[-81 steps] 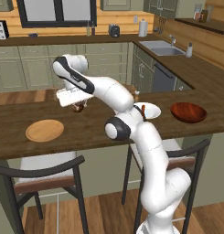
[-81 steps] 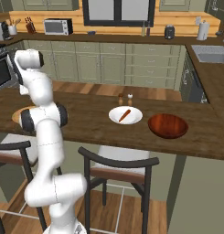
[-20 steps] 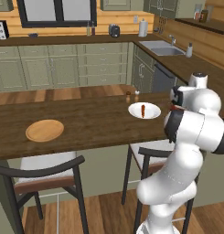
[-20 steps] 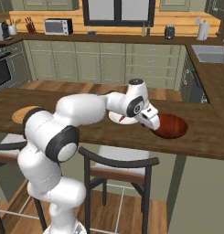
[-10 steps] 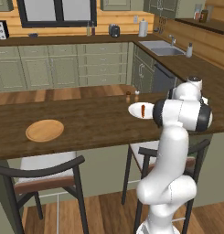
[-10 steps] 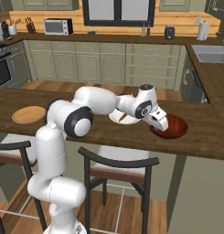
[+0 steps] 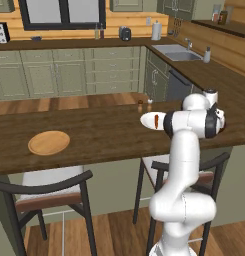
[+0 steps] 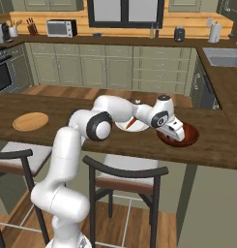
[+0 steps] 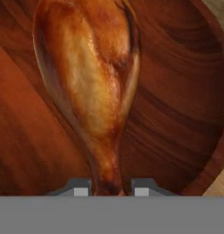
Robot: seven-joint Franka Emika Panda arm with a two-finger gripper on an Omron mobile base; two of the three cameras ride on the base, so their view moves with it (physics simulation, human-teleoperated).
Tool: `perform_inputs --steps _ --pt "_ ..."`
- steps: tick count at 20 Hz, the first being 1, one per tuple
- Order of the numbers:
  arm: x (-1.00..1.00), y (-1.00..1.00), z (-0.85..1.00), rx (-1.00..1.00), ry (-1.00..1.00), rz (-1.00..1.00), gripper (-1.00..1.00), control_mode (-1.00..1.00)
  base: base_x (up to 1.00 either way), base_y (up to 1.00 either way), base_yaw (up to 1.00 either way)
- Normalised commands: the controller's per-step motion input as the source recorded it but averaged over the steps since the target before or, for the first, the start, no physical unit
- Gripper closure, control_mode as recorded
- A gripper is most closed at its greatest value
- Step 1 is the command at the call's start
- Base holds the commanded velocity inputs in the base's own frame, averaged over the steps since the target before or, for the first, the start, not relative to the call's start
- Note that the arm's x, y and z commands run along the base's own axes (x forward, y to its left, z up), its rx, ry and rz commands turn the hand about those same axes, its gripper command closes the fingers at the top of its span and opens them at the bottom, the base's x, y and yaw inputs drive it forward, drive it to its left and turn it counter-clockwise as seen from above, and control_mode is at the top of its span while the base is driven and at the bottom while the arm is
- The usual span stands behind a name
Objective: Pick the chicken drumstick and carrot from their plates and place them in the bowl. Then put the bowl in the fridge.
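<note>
The gripper (image 9: 110, 188) hangs right over the deep, glossy reddish-brown bowl (image 9: 177, 91), jaws open around the thin bone end of the brown-orange roasted chicken drumstick (image 9: 93, 87), meat end pointing down into the bowl, apparently now released inside.

You have a dark wooden counter (image 8: 52, 109) carrying everything. On it sit the light wooden plate (image 8: 30, 121) far to the left, the white plate (image 7: 150, 120) near the middle, and the reddish-brown bowl (image 8: 186, 138) just right of it.
</note>
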Motion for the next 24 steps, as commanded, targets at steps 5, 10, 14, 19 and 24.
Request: perform_inputs --steps 5,10,14,19,24 --pt "0.20 -0.06 -0.16 0.00 0.00 0.00 1.00 -1.00 0.00 0.00 0.00" --pt "0.00 0.00 -0.13 0.00 0.00 0.00 -1.00 -1.00 0.00 0.00 0.00" --pt "-0.04 0.00 0.00 0.00 0.00 0.00 -1.00 -1.00 0.00 0.00 0.00" --pt "-0.40 0.12 -0.03 0.00 0.00 0.00 -1.00 -1.00 0.00 0.00 0.00" --pt "-0.51 0.54 0.27 -0.02 0.00 0.00 -1.00 -1.00 0.00 0.00 0.00"
